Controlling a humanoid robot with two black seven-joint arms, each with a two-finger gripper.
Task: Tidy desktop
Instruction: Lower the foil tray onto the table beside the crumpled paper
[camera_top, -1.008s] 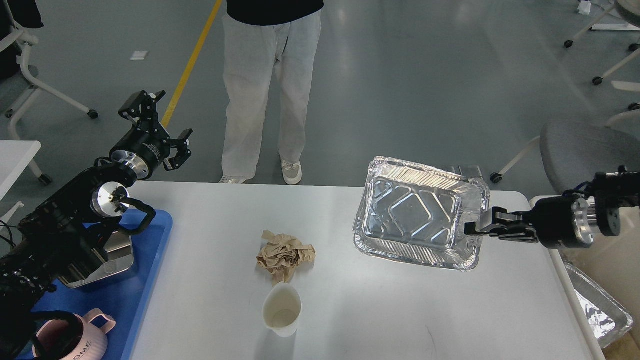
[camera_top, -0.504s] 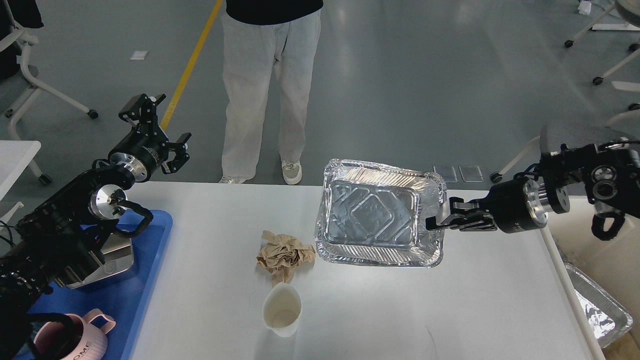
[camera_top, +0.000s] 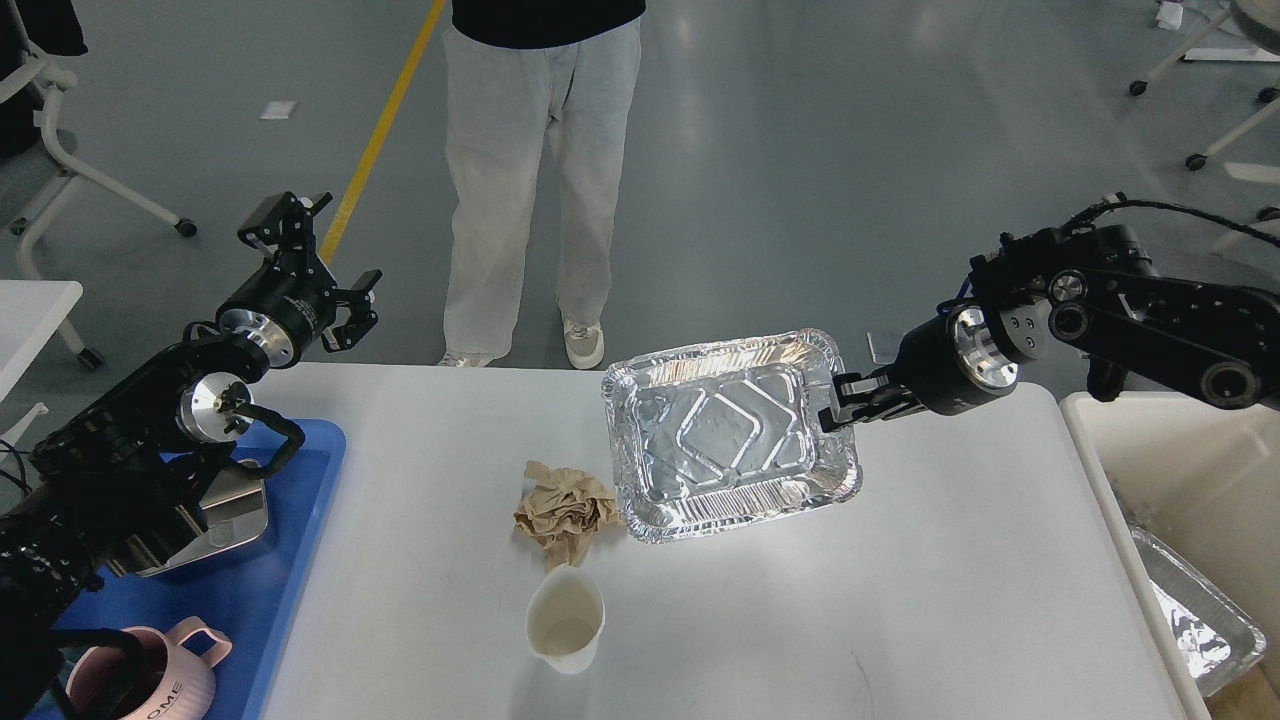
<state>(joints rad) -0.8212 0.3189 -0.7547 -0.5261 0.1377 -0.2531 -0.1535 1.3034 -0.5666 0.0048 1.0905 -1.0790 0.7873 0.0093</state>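
Note:
The desktop (camera_top: 900, 590) is a large white table with rounded corners. An empty foil tray (camera_top: 725, 445) hangs tilted over its middle, my right gripper (camera_top: 838, 408) shut on the tray's right rim. A crumpled brown paper (camera_top: 565, 512) lies just left of the tray's lower corner. A white paper cup (camera_top: 565, 620) stands in front of the paper. My left gripper (camera_top: 320, 270) is open and empty, raised beyond the table's far left corner.
A blue tray (camera_top: 290, 560) at the left holds a steel container (camera_top: 225, 520) and a pink mug (camera_top: 150, 680). A cream bin (camera_top: 1170, 470) at the right holds another foil tray (camera_top: 1195, 620). A person (camera_top: 540, 170) stands behind the table.
My right arm has carried the foil tray leftward and away from me, from the right side to the middle, and tilted it flatter. The left arm has barely moved.

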